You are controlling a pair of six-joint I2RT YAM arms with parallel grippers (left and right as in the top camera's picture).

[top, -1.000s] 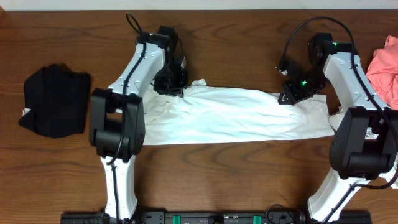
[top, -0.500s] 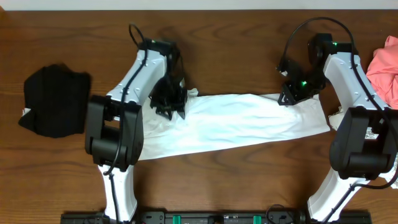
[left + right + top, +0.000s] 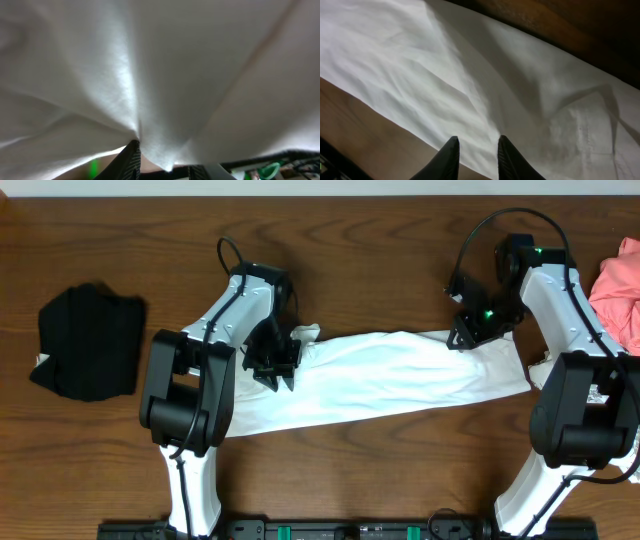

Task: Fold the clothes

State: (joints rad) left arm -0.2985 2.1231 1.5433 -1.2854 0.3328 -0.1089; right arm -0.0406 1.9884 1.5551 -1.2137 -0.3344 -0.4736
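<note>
The white T-shirt point(image 3: 400, 380) lies as a long folded strip across the table's middle, and its near edge slants. My left gripper point(image 3: 272, 365) is low over the strip's left part. In the left wrist view cloth point(image 3: 150, 75) fills the frame, and a fold dips between the parted fingers point(image 3: 131, 160) of that gripper point(image 3: 165, 159) without being pinched. My right gripper point(image 3: 470, 332) sits at the strip's far right edge. Its fingers point(image 3: 451, 155) stand slightly apart over the shirt's edge point(image 3: 485, 100), so this gripper point(image 3: 476, 142) holds nothing.
A black garment point(image 3: 88, 342) lies bunched at the left of the wooden table point(image 3: 380, 480). A pink garment point(image 3: 620, 290) sits at the right edge, behind the right arm. More white cloth point(image 3: 603, 394) shows beside that arm's base.
The left gripper carried the shirt's far left edge toward the front, then opened and let it go. The strip now slants. The right arm stayed put.
</note>
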